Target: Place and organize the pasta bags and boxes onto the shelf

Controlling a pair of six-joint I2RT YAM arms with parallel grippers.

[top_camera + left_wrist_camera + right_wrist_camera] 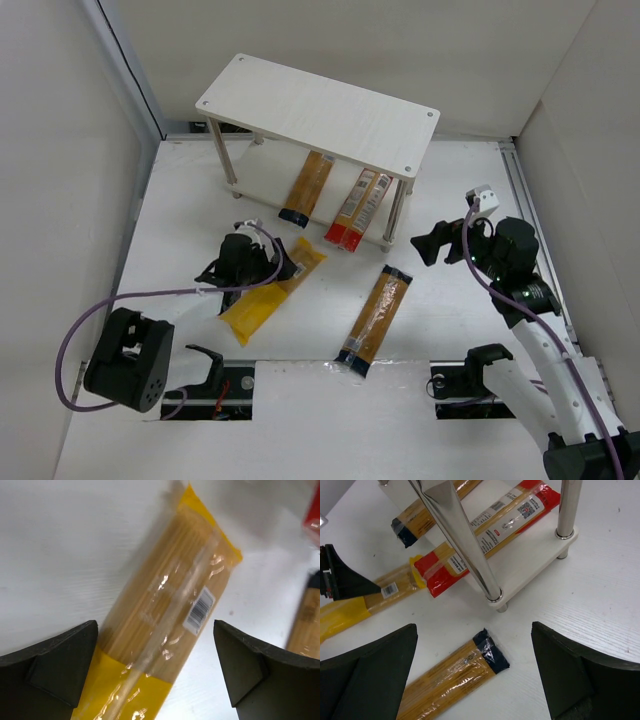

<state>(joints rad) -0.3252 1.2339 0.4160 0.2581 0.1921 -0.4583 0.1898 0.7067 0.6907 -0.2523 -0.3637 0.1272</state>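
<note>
Work looks half done: one clear bag and the red-and-orange box lie on the shelf's lower board, upper centre, while the yellow bag, under the spread left gripper, and a second clear bag, lower centre, lie on the table, the right gripper spread and empty.

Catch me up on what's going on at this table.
Pasta is being stocked onto the shelf. A clear spaghetti bag and the red box already lie on its lower tier. The left gripper is over the yellow bag on the table, jaws wide open either side of it, not gripping. The right gripper is open and empty, near a second clear bag on the table.
</note>
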